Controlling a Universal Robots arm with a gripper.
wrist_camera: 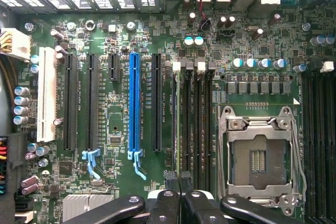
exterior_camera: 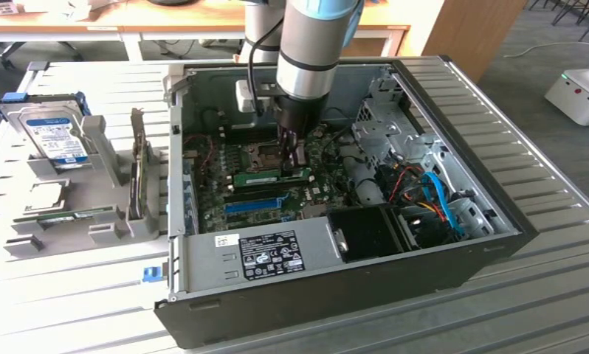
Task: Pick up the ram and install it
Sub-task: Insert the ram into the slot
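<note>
Down inside the open computer case (exterior_camera: 305,254), gripper (exterior_camera: 296,166) pinched narrow on the ram (exterior_camera: 270,178), green stick stood edgewise at a motherboard (wrist_camera: 115,103) slot, case sat on a slatted metal table (exterior_camera: 531,310), hard drive (exterior_camera: 58,140) alongside, wooden desks (exterior_camera: 176,26) behind.

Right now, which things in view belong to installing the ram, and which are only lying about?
Belong to the job: the ram, at the tip of the gripper; the memory slots.
Only lying about: the hard drive; the second green stick, in the grey holder.
</note>
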